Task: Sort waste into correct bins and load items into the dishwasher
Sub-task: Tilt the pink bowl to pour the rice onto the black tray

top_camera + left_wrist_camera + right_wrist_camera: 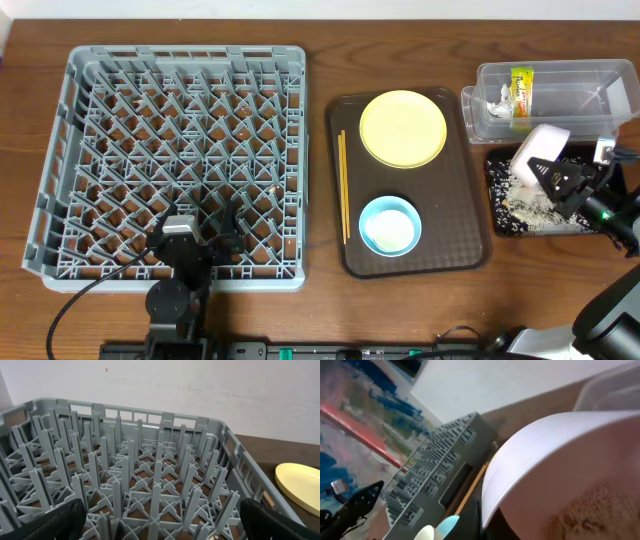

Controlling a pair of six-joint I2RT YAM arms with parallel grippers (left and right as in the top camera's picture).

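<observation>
The grey dishwasher rack (180, 150) (150, 475) holds no dishes. My left gripper (200, 222) (160, 527) hovers open over its near edge. On the brown serving tray (460, 200) lie a yellow plate (403, 128), wooden chopsticks (343, 185) and a light blue bowl (389, 226). At far right my right gripper (560, 180) is shut on a white bowl (538, 152) (560, 460), tilted above the black tray bin (500, 215). Whitish rice scraps (530, 208) lie on that tray, and some (590, 510) cling inside the bowl. The clear tub (570, 95) holds the yellow-green wrapper (520, 95) and white tissue (497, 100).
The clear tub sits directly behind the black tray at the table's right edge. The serving tray lies between the rack and the bins. In the left wrist view the yellow plate (300, 485) shows beyond the rack's right wall.
</observation>
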